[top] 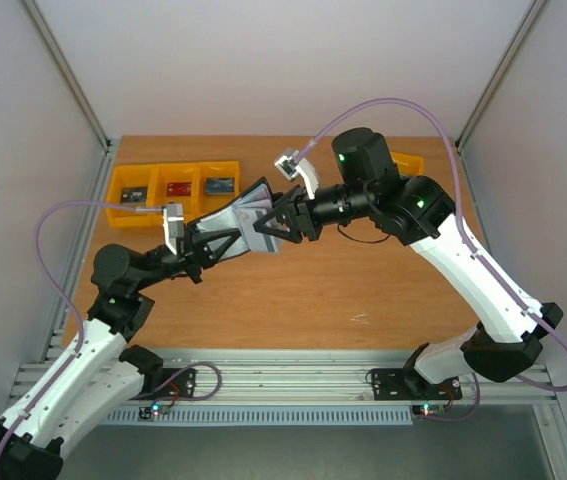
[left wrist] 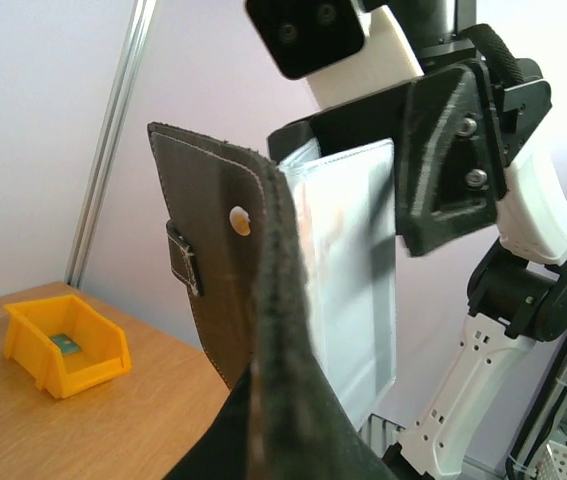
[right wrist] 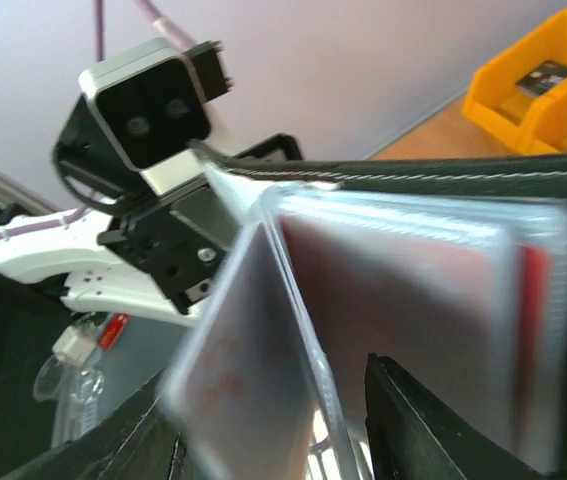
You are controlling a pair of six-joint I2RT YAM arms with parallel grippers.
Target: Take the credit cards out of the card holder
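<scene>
Above table [top: 363,300], black card holder [top: 246,216] splayed open.

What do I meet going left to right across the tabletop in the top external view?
From the left: row of yellow bins → left end effector → card holder → right end effector → lone yellow bin.

Orange-brown wooden table [top: 293,300], pale walls [top: 263,60], metal corner posts [top: 68,70], yellow bins [top: 121,213] along far edge

Matt black leather-like card holder [left wrist: 225,300] had a rough, fuzzy edge; its sleeves [left wrist: 358,290] were smooth, glossy translucent plastic. Yellow bin [left wrist: 83,372] was shiny plastic, table [top: 293,300] matt wood.
</scene>
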